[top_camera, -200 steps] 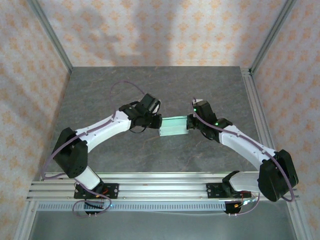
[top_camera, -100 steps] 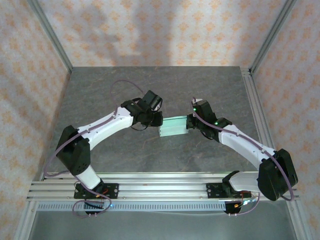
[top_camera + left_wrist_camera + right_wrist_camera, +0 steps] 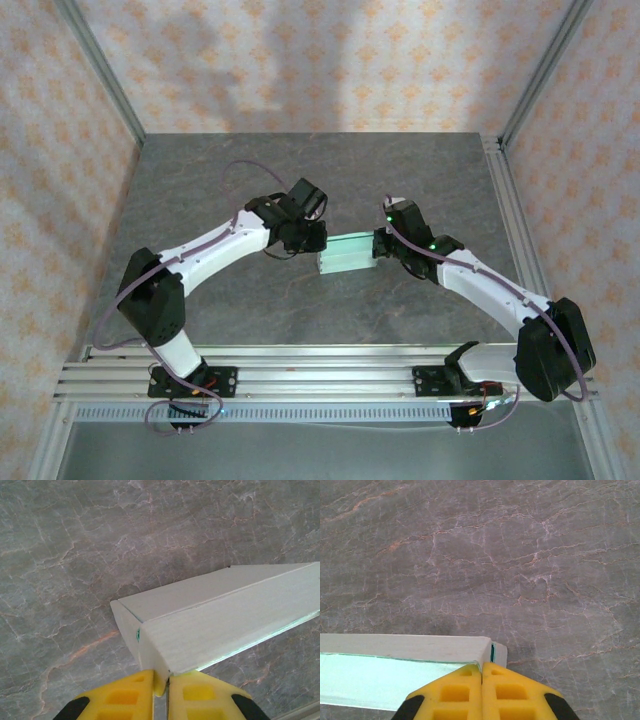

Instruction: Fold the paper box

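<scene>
The paper box is a pale mint, partly folded long box held between both arms near the table's middle. My left gripper pinches its left end: in the left wrist view the yellow fingertips are shut on a corner flap of the paper box, and the left gripper sits at the bottom edge. My right gripper is shut on the box's right end; in the right wrist view the right gripper clamps the end wall of the paper box, whose mint inner face shows.
The grey marble-patterned table lies under the box. Patterned walls and aluminium frame posts close in the sides and back. A metal rail with both arm bases runs along the near edge.
The left arm's wrist has swung slightly up and to the right along the box's left end. The right arm and the box have hardly moved.
</scene>
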Robot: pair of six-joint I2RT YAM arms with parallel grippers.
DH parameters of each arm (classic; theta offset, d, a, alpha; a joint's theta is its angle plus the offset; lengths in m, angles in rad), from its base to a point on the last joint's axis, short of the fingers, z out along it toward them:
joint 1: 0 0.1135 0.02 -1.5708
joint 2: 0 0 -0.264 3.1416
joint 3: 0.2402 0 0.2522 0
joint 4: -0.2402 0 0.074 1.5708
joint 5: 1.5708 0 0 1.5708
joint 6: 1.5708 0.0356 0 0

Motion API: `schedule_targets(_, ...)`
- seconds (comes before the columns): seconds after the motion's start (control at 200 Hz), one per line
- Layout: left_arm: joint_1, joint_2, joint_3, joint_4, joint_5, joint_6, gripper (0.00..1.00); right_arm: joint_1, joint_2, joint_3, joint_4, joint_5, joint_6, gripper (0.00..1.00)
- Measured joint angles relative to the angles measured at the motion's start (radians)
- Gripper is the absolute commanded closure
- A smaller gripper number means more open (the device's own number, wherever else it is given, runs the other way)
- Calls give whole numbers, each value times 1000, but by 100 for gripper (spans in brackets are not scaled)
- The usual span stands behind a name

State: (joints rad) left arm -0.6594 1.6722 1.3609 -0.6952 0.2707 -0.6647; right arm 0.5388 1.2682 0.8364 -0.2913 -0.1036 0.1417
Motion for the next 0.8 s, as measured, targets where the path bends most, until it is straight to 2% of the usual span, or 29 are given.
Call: schedule_targets(0.801, 32, 41, 46, -38, 119, -61, 87, 0, 5, 0, 7, 23, 0, 100)
